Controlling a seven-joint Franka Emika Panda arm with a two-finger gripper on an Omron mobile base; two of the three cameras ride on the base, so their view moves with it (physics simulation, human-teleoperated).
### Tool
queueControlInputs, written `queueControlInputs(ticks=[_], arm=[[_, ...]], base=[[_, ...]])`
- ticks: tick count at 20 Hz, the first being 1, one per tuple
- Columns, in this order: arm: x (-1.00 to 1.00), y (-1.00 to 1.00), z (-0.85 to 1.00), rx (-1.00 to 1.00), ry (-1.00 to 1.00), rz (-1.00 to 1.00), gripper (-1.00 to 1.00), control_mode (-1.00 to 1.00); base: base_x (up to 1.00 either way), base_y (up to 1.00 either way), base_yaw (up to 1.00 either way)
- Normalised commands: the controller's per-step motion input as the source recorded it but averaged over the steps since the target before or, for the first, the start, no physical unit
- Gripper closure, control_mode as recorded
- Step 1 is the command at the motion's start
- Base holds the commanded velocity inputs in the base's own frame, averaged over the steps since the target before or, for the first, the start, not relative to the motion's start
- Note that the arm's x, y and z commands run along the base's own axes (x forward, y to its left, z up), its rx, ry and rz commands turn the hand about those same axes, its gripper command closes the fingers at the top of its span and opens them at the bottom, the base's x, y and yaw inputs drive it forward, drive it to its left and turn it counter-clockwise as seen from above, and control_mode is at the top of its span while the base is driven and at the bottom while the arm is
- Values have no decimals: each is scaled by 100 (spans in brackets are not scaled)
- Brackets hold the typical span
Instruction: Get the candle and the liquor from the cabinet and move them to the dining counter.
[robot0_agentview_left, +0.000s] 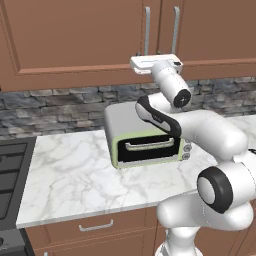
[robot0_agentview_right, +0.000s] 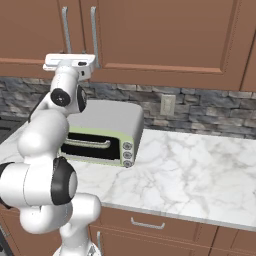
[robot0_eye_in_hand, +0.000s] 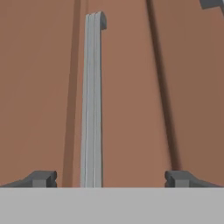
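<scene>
Up high, cabinet (robot0_agentview_left: 75, 35) shut, so candle and liquor hidden behind its doors; top edge cut off; brown wood with raised panels, smooth and matte. Two long silver bar handles; left handle (robot0_eye_in_hand: 92, 100) rounded, upright, standing between the fingertips (robot0_eye_in_hand: 41, 178) and nearer the left one, not touched. End effector (robot0_eye_in_hand: 111, 179) raised at the door fronts, jaws wide apart, empty. Below, white grey-veined marble tabletop (robot0_agentview_left: 70, 175) carrying a boxy pale-green toaster oven (robot0_agentview_left: 145, 137); rough grey stone wall (robot0_agentview_right: 210, 112) behind.
</scene>
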Motion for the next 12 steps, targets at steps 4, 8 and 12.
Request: queueControlInputs(ticks=[4, 8, 12], arm=[[20, 12, 1, 0, 0, 0, -100, -100], [23, 22, 0, 0, 0, 1, -100, -100], [28, 23, 0, 0, 0, 1, 100, -100]], base=[[0, 0, 0], [0, 0, 0], [0, 0, 0]])
